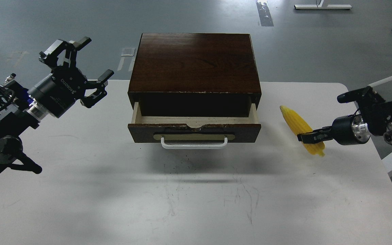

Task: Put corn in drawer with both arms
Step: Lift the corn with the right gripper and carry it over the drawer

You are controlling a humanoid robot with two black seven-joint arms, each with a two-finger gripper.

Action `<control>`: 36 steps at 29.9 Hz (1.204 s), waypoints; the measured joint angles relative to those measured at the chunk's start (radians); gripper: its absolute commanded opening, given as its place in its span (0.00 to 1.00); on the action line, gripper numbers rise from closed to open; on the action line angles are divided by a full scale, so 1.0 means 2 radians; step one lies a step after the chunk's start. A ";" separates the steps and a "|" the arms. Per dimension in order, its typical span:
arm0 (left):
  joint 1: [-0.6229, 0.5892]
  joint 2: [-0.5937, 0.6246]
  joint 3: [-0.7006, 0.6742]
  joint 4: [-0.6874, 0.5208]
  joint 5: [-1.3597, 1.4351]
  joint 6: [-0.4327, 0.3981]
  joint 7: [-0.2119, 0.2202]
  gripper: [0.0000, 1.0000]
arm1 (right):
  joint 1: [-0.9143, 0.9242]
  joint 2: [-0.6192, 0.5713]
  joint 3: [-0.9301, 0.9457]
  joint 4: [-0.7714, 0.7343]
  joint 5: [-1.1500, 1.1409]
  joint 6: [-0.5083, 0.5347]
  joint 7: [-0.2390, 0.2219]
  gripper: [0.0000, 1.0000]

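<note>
The yellow corn point(296, 122) is right of the box, tilted, its tapered tip pointing up-left. My right gripper point(306, 137) comes in from the right and is shut on the cob's lower half. The corn seems to be held just above the white table point(196, 197). The drawer point(194, 131) of the dark brown box point(196, 61) is pulled partly out, showing pale inner sides; its white bar handle point(194, 145) faces me. My left gripper point(98, 56) is open and empty, raised left of the box, clear of it.
The box sits at the middle back of the table. The table's right edge runs close behind the right arm. White furniture legs point(391, 80) stand on the floor at the far right.
</note>
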 measured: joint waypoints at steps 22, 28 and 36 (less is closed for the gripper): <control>-0.001 0.001 -0.011 -0.002 0.018 0.001 0.000 0.99 | 0.330 0.214 -0.132 0.050 -0.004 -0.064 0.000 0.00; -0.002 0.007 -0.011 -0.003 0.018 0.000 0.000 0.99 | 0.356 0.292 -0.181 0.052 -0.007 -0.103 0.000 0.00; -0.002 0.015 -0.011 -0.006 0.018 0.000 0.000 0.99 | 0.366 0.336 -0.219 0.068 -0.031 -0.109 0.000 0.01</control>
